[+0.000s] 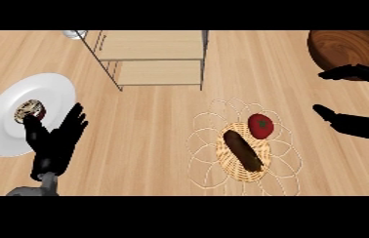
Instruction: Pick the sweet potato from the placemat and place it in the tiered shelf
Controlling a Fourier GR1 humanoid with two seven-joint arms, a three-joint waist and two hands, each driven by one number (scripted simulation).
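One left robot hand [54, 139], open, fingers [74, 116] up

Bright, even light; shadows faint, soft.

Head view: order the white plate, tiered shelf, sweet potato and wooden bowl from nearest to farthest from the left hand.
From the left hand:
1. White plate, beside it at left.
2. Tiered shelf, upper middle.
3. Sweet potato, on the placemat.
4. Wooden bowl, top right corner.
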